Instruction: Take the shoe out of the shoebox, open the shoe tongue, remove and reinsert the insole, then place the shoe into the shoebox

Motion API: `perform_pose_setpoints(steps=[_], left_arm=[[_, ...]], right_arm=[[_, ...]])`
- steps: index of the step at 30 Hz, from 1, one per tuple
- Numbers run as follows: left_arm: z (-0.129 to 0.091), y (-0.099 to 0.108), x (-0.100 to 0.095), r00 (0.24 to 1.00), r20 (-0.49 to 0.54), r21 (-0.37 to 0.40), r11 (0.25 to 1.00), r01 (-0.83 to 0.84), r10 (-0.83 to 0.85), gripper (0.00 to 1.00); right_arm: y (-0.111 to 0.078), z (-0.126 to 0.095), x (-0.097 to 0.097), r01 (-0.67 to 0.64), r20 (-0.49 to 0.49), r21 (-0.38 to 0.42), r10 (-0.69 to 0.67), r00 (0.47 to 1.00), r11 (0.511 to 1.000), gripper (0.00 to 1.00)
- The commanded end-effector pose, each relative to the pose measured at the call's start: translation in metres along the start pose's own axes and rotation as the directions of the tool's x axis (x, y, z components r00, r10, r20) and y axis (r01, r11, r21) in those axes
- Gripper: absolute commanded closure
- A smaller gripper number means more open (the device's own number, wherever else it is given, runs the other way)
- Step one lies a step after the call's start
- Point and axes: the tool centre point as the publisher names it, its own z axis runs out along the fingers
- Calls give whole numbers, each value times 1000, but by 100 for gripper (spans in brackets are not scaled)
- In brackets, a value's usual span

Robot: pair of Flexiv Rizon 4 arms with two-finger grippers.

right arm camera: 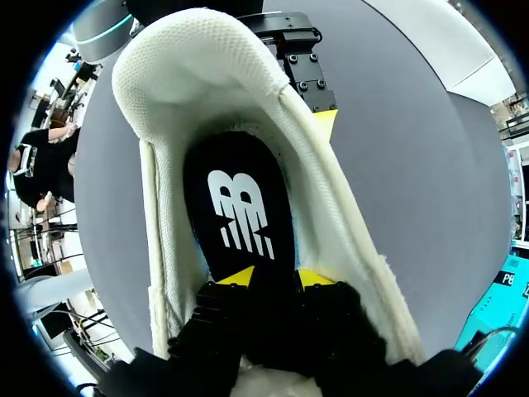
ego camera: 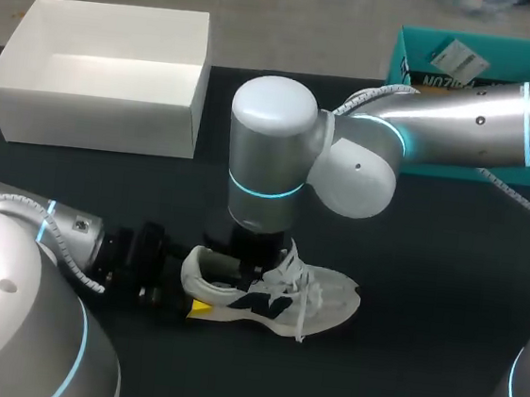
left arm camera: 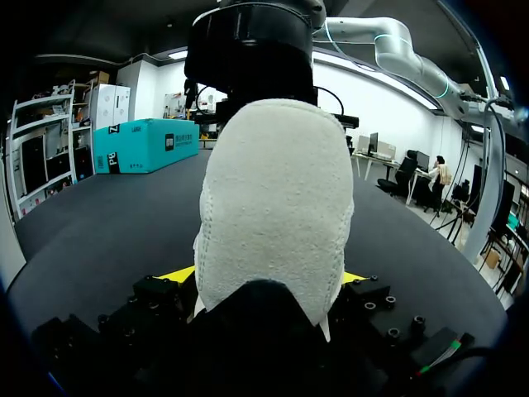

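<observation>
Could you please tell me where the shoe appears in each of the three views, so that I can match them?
Head view: the shoe lies on the table, lower middle, under the right arm.
Left wrist view: its heel fills the middle, between the left gripper's fingers.
Right wrist view: its opening, with the black insole, ahead of the right gripper.
Shared landmark: the teal box, in all three.

The right arm (ego camera: 463, 115) and left arm (ego camera: 1, 275) are smooth silver tubes with rounded white joint caps, glowing cyan rings and ribbed grey cables, the left pincer (left arm camera: 264, 275) being black, screw-studded and yellow-tipped.
</observation>
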Motion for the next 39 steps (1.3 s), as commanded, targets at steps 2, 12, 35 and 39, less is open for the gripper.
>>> perform_pose_setpoints(steps=[2, 12, 35, 39], left_arm=[[1, 1, 0, 1000, 2, -3, 1000, 2, -2, 100], [1, 1, 0, 1000, 2, -3, 1000, 2, -2, 100], [1, 1, 0, 1000, 2, -3, 1000, 2, -2, 100], [1, 1, 0, 1000, 2, -3, 1000, 2, -2, 100]], right_arm=[[7, 55, 1, 5, -30, 18, -4, 1000, 1000, 100], [5, 12, 6, 31, -64, -33, -33, 997, 999, 100], [1, -60, 11, 86, -18, -131, -89, 996, 988, 100], [-5, -64, 7, 66, -13, -149, -69, 998, 987, 100]])
